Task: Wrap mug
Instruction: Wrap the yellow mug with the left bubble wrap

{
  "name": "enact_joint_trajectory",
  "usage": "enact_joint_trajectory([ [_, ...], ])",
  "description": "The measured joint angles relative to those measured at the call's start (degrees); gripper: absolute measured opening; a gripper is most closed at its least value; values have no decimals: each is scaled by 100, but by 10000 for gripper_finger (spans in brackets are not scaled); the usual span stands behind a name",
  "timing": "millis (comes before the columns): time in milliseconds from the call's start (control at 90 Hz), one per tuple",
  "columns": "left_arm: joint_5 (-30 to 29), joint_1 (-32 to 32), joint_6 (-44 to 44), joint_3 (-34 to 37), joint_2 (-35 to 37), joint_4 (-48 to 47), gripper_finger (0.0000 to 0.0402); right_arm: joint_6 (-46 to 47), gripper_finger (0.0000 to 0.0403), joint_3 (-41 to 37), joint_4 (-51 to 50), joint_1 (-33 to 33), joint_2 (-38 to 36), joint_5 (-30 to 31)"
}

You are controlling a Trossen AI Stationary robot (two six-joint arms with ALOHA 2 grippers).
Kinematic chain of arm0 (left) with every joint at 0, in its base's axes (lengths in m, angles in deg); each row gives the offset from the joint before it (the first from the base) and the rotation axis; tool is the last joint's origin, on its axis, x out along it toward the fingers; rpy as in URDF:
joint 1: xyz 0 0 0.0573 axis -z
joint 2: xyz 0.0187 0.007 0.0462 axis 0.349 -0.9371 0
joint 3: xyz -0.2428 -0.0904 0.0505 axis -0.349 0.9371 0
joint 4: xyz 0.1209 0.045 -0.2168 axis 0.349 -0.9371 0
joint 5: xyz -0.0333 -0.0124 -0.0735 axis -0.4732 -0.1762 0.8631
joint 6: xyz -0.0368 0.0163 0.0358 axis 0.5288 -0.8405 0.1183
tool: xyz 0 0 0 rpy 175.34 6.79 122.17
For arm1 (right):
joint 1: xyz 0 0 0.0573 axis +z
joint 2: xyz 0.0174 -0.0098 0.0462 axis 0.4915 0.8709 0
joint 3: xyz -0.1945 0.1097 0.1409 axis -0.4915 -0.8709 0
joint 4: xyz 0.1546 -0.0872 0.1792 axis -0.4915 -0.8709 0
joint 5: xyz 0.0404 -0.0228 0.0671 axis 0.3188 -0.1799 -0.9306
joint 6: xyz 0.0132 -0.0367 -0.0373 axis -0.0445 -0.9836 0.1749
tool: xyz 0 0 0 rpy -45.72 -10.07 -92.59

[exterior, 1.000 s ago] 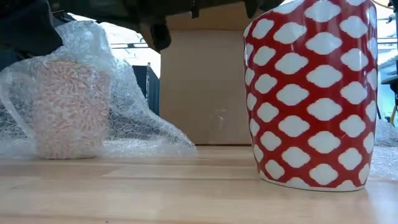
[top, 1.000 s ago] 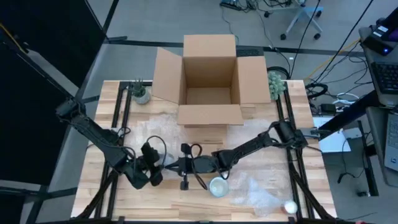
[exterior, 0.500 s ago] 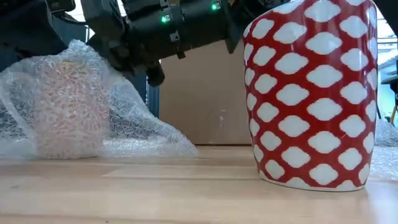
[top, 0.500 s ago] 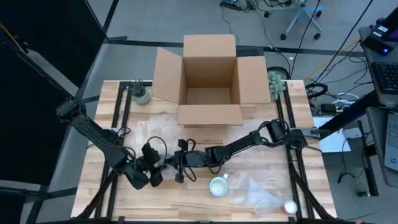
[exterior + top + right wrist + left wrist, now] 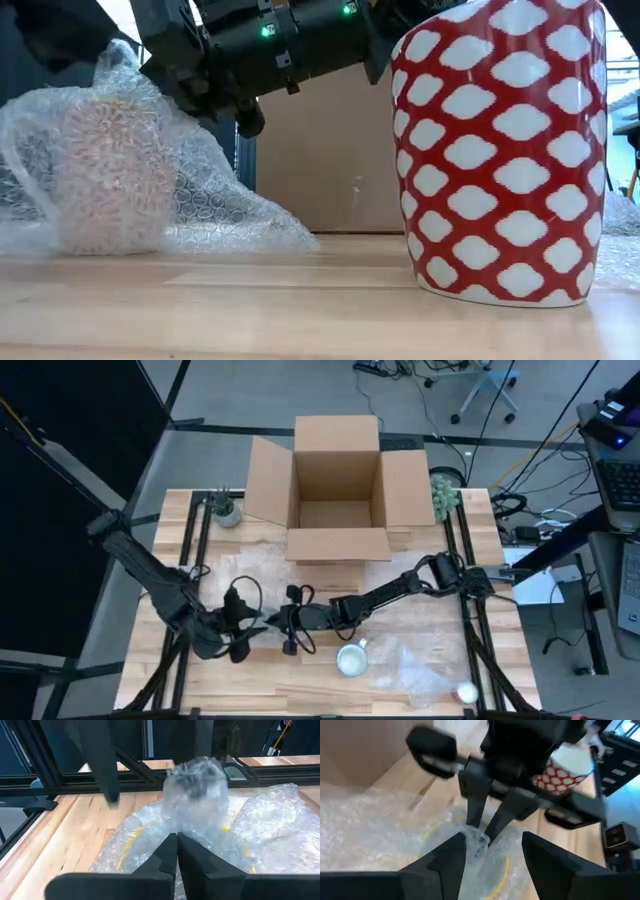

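A mug under clear bubble wrap stands upright on the table left of centre, and the wrap spreads out on the wood around it. My right gripper reaches in from the right and is shut at the top of the wrap. My left gripper is open, one finger on each side of the wrapped top and of the right gripper's fingertips. A bare red mug with white spots stands upright near the front edge. My right gripper pinches a bunched bit of bubble wrap at the top of the wrapped mug between its two fingertips. The fingers slant down from the table's right. The rest of the wrap drapes over the mug and lies on the table. Whether my left gripper's fingers touch the wrap, I cannot tell.
An open cardboard box stands at the back centre. A second loose sheet of bubble wrap lies at the front right, with a small white and red object beside it. Small plants stand either side of the box.
My right gripper has moved toward the table's left and come down onto the top of the wrapped mug. My left gripper has drawn back a little toward the table's left and near edge. The wrapped mug has stayed in place.
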Motion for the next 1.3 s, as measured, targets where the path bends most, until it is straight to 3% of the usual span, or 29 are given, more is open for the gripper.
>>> enact_joint_trajectory([
  [200, -330, -5, -141, -14, 552, -287, 180, -5, 0, 0, -8, 0, 4, 2],
  [389, -513, -17, -144, -14, 603, -360, 180, -19, 0, -1, -9, 0, 7, 2],
  [878, 562, -639, -149, -75, -1267, -441, 180, -268, 0, -31, -427, -4, -176, -36],
  [1167, 535, -761, -302, -53, -1359, -359, 180, -419, 0, -52, -1314, -42, -568, -28],
  [1300, 801, -756, -298, -19, -1377, -509, 180, -409, 0, -42, -1513, -42, -797, 20],
])
